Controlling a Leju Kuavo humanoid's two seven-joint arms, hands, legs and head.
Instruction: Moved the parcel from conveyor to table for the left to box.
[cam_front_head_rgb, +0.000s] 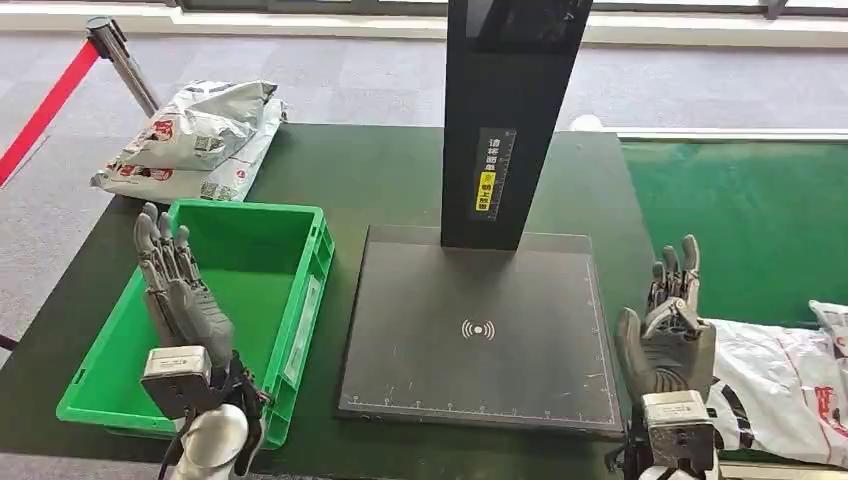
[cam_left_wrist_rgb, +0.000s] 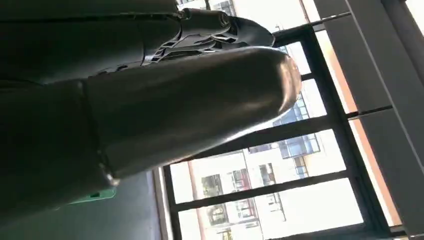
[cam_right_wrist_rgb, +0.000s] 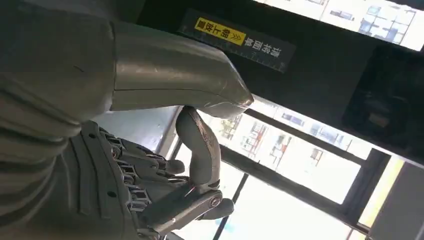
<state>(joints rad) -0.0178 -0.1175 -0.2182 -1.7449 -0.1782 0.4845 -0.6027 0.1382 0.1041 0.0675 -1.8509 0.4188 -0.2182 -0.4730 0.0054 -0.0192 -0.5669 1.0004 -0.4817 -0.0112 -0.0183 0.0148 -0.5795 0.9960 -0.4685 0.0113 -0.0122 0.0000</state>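
Observation:
A white parcel (cam_front_head_rgb: 785, 385) with red print lies on the green conveyor (cam_front_head_rgb: 740, 220) at the right edge of the head view. My right hand (cam_front_head_rgb: 668, 325) stands upright just left of it, fingers pointing up and loosely apart, holding nothing and not touching the parcel. The right wrist view has that hand (cam_right_wrist_rgb: 150, 185) with its fingers partly bent and empty. My left hand (cam_front_head_rgb: 185, 300) is raised over the near left part of the green box (cam_front_head_rgb: 300, 300), fingers stretched out and empty. Its thick thumb (cam_left_wrist_rgb: 175, 110) crosses the left wrist view.
A black scanner plate (cam_front_head_rgb: 480, 340) with a tall black post (cam_front_head_rgb: 510, 120) stands mid-table between my hands. Several grey-white parcels (cam_front_head_rgb: 195, 140) are piled at the dark table's (cam_front_head_rgb: 380, 175) far left corner. A red barrier belt and its post (cam_front_head_rgb: 110, 45) stand beyond them.

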